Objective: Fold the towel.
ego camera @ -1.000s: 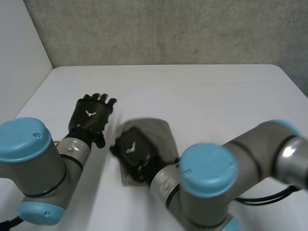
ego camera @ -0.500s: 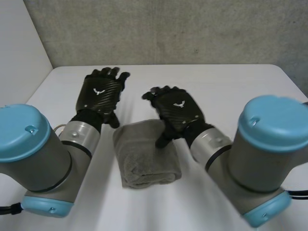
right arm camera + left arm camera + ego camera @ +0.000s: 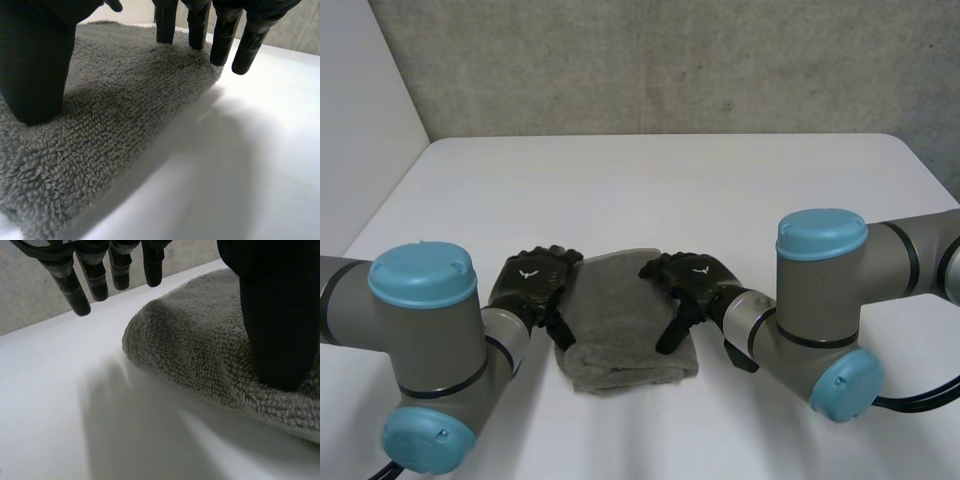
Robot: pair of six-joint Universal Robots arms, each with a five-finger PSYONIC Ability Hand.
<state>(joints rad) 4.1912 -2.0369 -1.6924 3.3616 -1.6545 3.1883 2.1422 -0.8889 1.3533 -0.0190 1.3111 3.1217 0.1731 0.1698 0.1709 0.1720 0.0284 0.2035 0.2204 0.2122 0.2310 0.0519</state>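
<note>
- The left hand (image 3: 532, 285) lies low at the towel's left edge. Half a second ago it was raised, beyond the towel's far left corner.
- In the left wrist view its fingers (image 3: 70, 285) hang straight and apart, off the towel's edge and above the bare table (image 3: 720, 190). Its thumb (image 3: 277, 315) rests on top of the cloth. The hand is open and grasps nothing.
- The towel (image 3: 620, 330) is a grey, folded bundle lying flat between the two hands. Its shape and place match the earlier frame.
- The right hand (image 3: 695, 283) sits at the towel's right edge. Earlier it was lifted over the towel's far edge.
- In the right wrist view its fingers (image 3: 222, 45) are straight, their tips at the towel's far right corner. Its thumb (image 3: 35, 65) rests on the cloth, so this hand is open as well.
- Both arms have swung inward, and their blue-capped elbows now stand well to either side of the towel.
</note>
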